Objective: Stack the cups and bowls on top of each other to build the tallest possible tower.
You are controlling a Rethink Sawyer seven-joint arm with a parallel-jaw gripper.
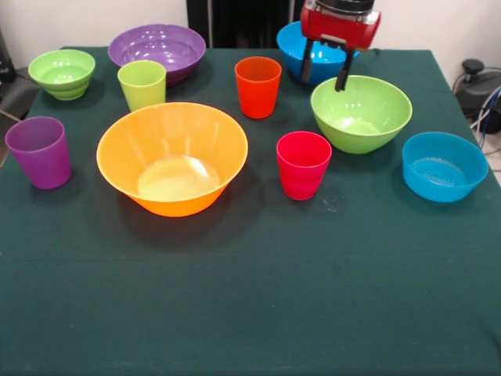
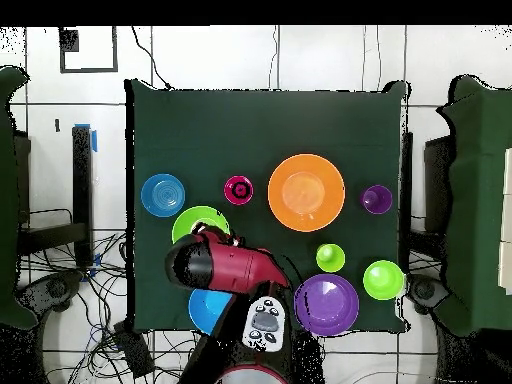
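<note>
My gripper (image 1: 325,70) hangs open and empty over the far rim of the medium lime green bowl (image 1: 361,112), in front of a blue bowl (image 1: 291,41). All cups stand upright and apart: red-pink (image 1: 304,164), orange (image 1: 257,86), lime green (image 1: 142,84), purple (image 1: 39,153). The large orange-yellow bowl (image 1: 172,157) sits mid-table, the purple bowl (image 1: 156,48) and the small ribbed lime green bowl (image 1: 62,73) at the far left, and a second blue bowl (image 1: 444,166) at the right. Nothing is stacked. In the overhead view the arm (image 2: 225,268) covers the orange cup.
The dark green tablecloth (image 1: 250,298) covers the table. Cables and a black device (image 1: 473,82) lie past the table's right edge. In the overhead view, cables (image 2: 60,290) lie on the floor to the table's left.
</note>
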